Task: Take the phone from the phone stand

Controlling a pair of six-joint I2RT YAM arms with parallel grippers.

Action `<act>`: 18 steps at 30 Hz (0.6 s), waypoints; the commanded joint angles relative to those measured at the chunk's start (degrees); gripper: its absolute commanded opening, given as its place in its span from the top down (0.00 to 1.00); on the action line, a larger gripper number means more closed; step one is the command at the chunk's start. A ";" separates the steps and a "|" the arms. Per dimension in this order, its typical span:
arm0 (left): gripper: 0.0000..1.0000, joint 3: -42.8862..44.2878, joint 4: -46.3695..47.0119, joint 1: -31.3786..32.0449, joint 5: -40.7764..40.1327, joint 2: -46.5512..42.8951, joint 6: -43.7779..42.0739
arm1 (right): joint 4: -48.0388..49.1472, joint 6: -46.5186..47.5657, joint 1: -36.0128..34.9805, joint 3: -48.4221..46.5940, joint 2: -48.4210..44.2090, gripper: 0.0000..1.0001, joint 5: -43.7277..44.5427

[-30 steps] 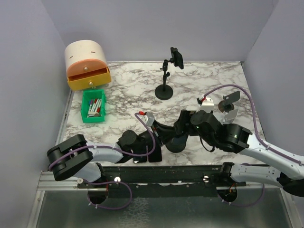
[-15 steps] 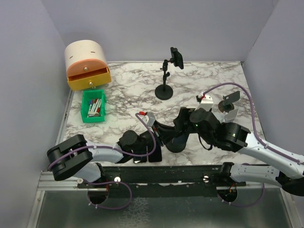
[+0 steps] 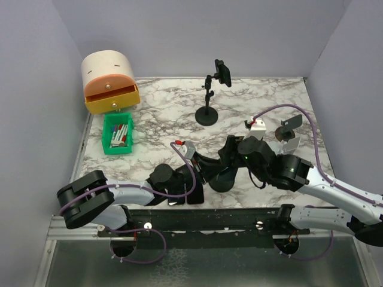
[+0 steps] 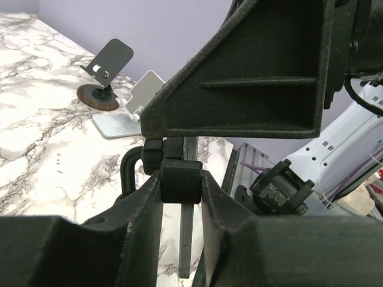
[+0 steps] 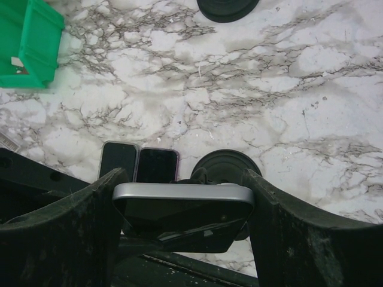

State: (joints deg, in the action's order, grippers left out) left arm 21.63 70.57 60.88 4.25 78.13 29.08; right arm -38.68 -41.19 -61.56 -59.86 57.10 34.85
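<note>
On my right wrist feed, the right gripper (image 5: pixel 184 192) is clenched on the phone (image 5: pixel 182 214): its 2 fingers (image 5: pixel 84 230) press the 2 long sides, and the silver edge of the phone spans the gap between them. Directly past the phone, between the fingertips, I see the round black foot of the phone stand (image 5: pixel 230 166). I cannot tell whether the phone is seated in the cradle or already free of it. On the left wrist feed, the left gripper (image 4: pixel 181 200) is clamped on a black block (image 4: pixel 181 174) of the stand's neck, pinched tight between both fingers (image 4: pixel 139 224), with the bulk of the right gripper looming just above the fingertips. Just beyond the right fingertips, to the left of the stand's foot, 2 dark slabs (image 5: pixel 139 166) lie flat on the marble table (image 5: pixel 311 89), side by side and touching. Farther out past the left fingertips stand a silver folding holder (image 4: pixel 133 98) and a dark one on a brown disc (image 4: pixel 106 61). Far beyond the right fingers are a green bin (image 5: pixel 25 45) and another black round base (image 5: pixel 227 7). From above, a domed drawer box (image 3: pixel 109 82) sits farthest off, in the back left corner.
</note>
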 commanded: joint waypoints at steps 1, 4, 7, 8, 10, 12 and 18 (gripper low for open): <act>0.60 -0.75 -0.31 0.11 0.46 -1.74 0.01 | 1.78 0.49 -0.40 1.34 -0.59 0.53 -1.23; 0.50 -1.26 -0.99 0.11 0.99 -3.34 0.91 | 2.00 1.45 -0.40 1.65 -1.14 0.64 -1.29; 0.47 -1.08 -3.00 -0.02 1.57 -5.02 1.15 | 2.01 2.09 -0.40 1.81 -1.33 0.72 -1.49; 0.46 -0.84 -3.66 -0.06 2.02 -5.41 0.99 | 2.21 2.24 -0.40 1.92 -1.37 0.74 -1.65; 0.45 -0.13 -4.93 -0.11 2.81 -5.57 0.74 | 2.72 2.42 -0.40 2.07 -1.33 0.76 -2.03; 0.45 0.62 -5.62 -0.15 3.98 -4.96 0.63 | 2.98 2.56 -0.40 2.04 -1.23 0.78 -2.32; 0.49 2.05 -6.09 -0.22 5.44 -2.86 1.34 | 3.34 3.04 -0.40 1.87 -1.16 0.80 -2.92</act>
State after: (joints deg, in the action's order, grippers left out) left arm 21.80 65.84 60.84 7.29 74.02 29.78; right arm -36.88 -38.85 -61.56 -58.76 56.25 33.74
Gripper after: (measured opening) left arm 0.539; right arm 0.761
